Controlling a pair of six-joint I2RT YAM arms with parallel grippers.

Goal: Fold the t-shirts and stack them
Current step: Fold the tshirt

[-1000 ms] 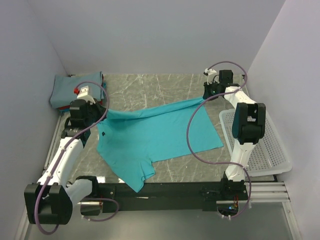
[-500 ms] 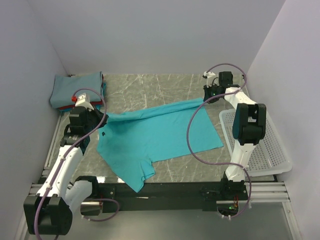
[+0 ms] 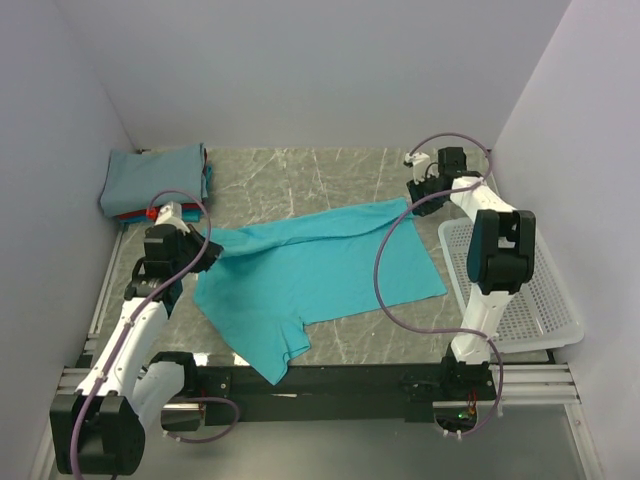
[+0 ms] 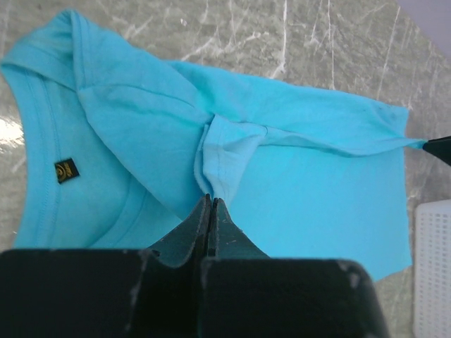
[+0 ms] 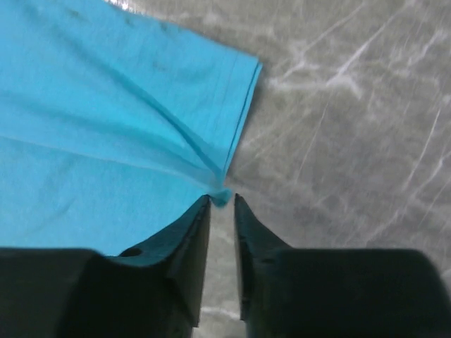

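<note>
A bright turquoise t-shirt (image 3: 310, 270) lies spread on the marble table, its far edge folded over and pulled into a band between my two grippers. My left gripper (image 3: 207, 250) is shut on a bunched fold near the shirt's shoulder (image 4: 225, 151), with its fingertips (image 4: 210, 201) pressed together on the cloth. My right gripper (image 3: 413, 203) is at the shirt's far right corner. Its jaws stand slightly apart (image 5: 222, 198), and the pointed corner of the shirt (image 5: 224, 191) lies at the tips. A stack of folded shirts (image 3: 150, 180), grey-blue on top with red and teal under it, sits at the back left.
A white mesh basket (image 3: 520, 290) stands at the right edge of the table and also shows in the left wrist view (image 4: 433, 267). My right fingertip (image 4: 438, 149) shows at that view's right edge. Walls close in the table on three sides.
My left gripper has moved toward the near edge, away from the folded stack, pulling the shirt's shoulder with it. My right gripper has shifted slightly right at the shirt's corner.
</note>
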